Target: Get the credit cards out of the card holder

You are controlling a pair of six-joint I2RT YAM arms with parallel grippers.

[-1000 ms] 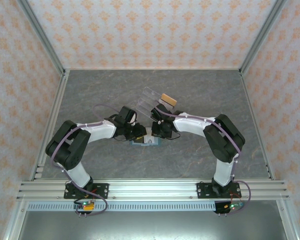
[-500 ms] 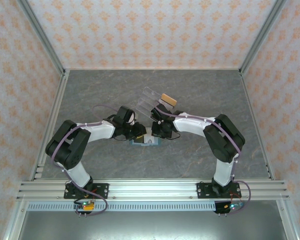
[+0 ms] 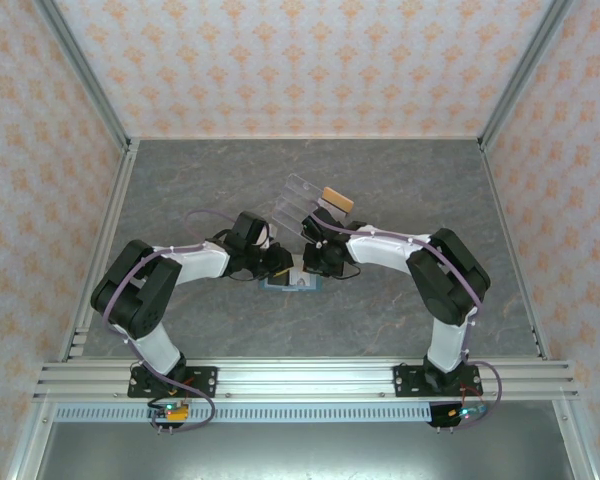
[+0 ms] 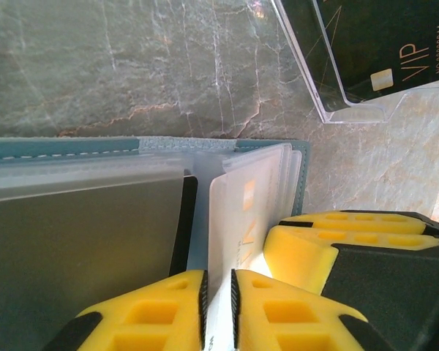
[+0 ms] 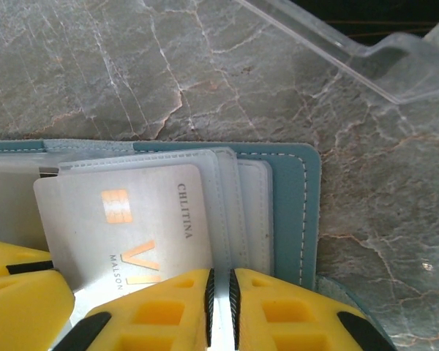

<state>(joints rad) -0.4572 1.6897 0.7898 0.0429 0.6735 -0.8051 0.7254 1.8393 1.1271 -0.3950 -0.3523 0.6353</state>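
The teal card holder (image 3: pixel 292 284) lies open on the table between both grippers. In the left wrist view its teal edge (image 4: pixel 58 146) frames frosted sleeves, with a dark card (image 4: pixel 80 248) in the left panel. My left gripper (image 4: pixel 218 281) is closing on the edge of a silver credit card (image 4: pixel 238 219), which stands partly out of its sleeve. The same silver credit card (image 5: pixel 117 219) has an orange chip. My right gripper (image 5: pixel 220 281) is part open around a clear sleeve (image 5: pixel 230 212) of the card holder (image 5: pixel 293 197).
A clear acrylic tiered stand (image 3: pixel 305 198) sits just behind the grippers, with a tan card (image 3: pixel 337 199) on it. A black VIP card (image 4: pixel 380 44) rests in the stand. The right gripper's yellow fingers (image 4: pixel 336 241) crowd the left gripper's side. Grey marble table (image 3: pixel 400 180) surrounds them.
The left gripper has hardly moved. The right arm and the holder have not moved.
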